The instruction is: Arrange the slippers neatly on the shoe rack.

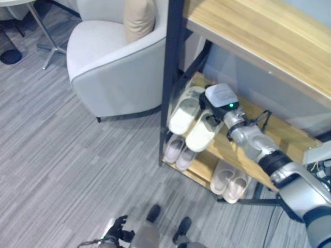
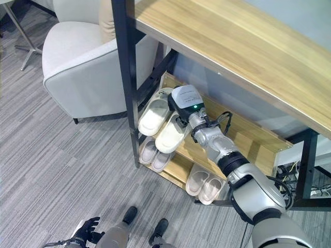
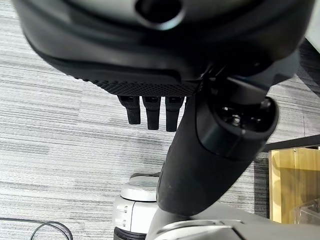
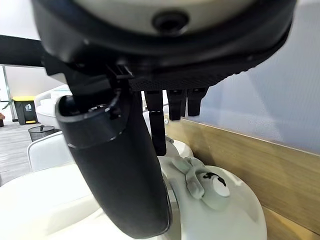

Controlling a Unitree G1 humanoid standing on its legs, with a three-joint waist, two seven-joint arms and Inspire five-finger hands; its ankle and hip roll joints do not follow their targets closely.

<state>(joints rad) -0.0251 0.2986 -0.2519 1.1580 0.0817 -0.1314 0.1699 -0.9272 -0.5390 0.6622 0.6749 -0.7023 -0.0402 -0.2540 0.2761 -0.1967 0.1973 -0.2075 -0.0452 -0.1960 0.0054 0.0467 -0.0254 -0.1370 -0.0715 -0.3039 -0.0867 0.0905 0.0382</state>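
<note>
While the robot's right arm reaches under the wooden top of the shoe rack [image 1: 243, 31], its right hand [image 4: 125, 170] sits over a pair of cream slippers [image 2: 158, 124] on the middle shelf [image 2: 243, 137]. That pair lies at the shelf's left end, side by side, toes hanging past the front edge beside the rack's black upright post [image 2: 126, 77]. From the head views, the white-topped wrist covers the heel end of the right-hand slipper of the pair, and the hand itself is hidden beneath it. From the right wrist view, the dark thumb lies down across the pale upper of a slipper [image 4: 210, 205] that carries a small charm, while the fingers [image 4: 172, 102] hang straight past it with nothing curled inside them; the hand reads as released, resting against the slipper and not clasping it. Below, on the bottom shelf [image 1: 204, 165], two more pale pairs stand neatly: one [image 1: 178, 152] under the upper pair, another [image 1: 230, 183] further right. At the lower left of the head views, the left hand [image 1: 116, 230] hangs low over the grey striped floor [image 1: 62, 170]; its wrist view shows short fingers [image 3: 150, 112] hanging loose and holding nothing. Left of the rack stands a light-grey armchair [image 1: 114, 67] with a beige cushion [image 1: 139, 18].
</note>
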